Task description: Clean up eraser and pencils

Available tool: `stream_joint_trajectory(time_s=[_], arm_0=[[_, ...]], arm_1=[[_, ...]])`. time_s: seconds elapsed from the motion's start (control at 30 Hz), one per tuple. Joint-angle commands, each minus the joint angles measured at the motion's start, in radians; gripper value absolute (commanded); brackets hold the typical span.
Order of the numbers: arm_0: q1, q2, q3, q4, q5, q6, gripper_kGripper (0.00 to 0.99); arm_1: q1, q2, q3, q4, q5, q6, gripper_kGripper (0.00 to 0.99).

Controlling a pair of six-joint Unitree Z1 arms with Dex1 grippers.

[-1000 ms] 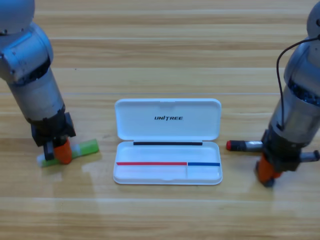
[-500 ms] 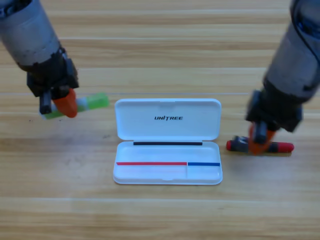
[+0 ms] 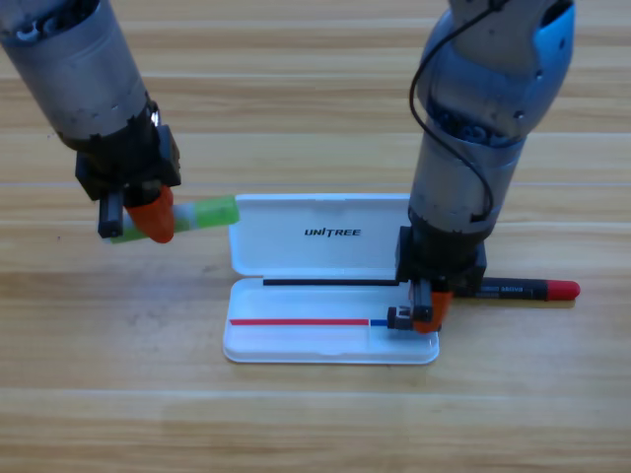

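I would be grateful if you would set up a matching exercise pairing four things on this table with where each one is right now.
Things:
1. pale green pencil
2. red-ended pencil with a black printed middle
3. small black eraser
4. open white plastic case

Places:
A. lying on the wooden table, right of the case
B. middle of the table, lid hinged back
C. held in the left gripper, left of the lid
D. at the right gripper, over the case's right end

Pairs: 1-C, 2-A, 3-D, 4-B
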Motion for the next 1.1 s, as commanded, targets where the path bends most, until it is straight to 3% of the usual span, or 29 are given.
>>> stream_joint_trajectory(time_s=[0.03,0.23,0.27,0.3,0.43,0.47,0.8,0.93,1.1], arm_0=[[-0.016,0.033,0.025,0.009,0.009,-0.007,0.000],[-0.016,0.039,0.030,0.009,0.009,-0.007,0.000],[-0.016,0.039,0.030,0.009,0.009,-0.007,0.000],[-0.016,0.041,0.030,0.009,0.009,-0.007,0.000],[-0.016,0.044,0.027,0.009,0.009,-0.007,0.000],[-0.016,0.045,0.025,0.009,0.009,-0.007,0.000],[-0.025,0.068,0.004,0.009,-0.007,-0.008,0.000],[-0.051,0.104,-0.018,0.008,-0.036,-0.002,0.000],[-0.099,0.176,-0.051,0.003,-0.059,0.000,0.000]], arm_1=[[0.022,0.085,-0.016,0.011,0.015,-0.020,0.000],[0.016,0.100,-0.025,0.009,0.014,-0.026,0.000],[0.016,0.100,-0.027,0.009,0.014,-0.026,0.057],[0.016,0.100,-0.028,0.009,0.014,-0.026,0.175],[0.016,0.094,-0.039,0.009,0.008,-0.026,0.815],[0.016,0.086,-0.039,0.009,0.006,-0.026,0.862],[0.003,-0.202,0.130,0.009,0.057,-0.015,0.990],[-0.049,-0.296,0.231,0.006,0.055,-0.017,0.990],[-0.156,-0.262,0.301,-0.031,0.009,-0.087,0.990]])
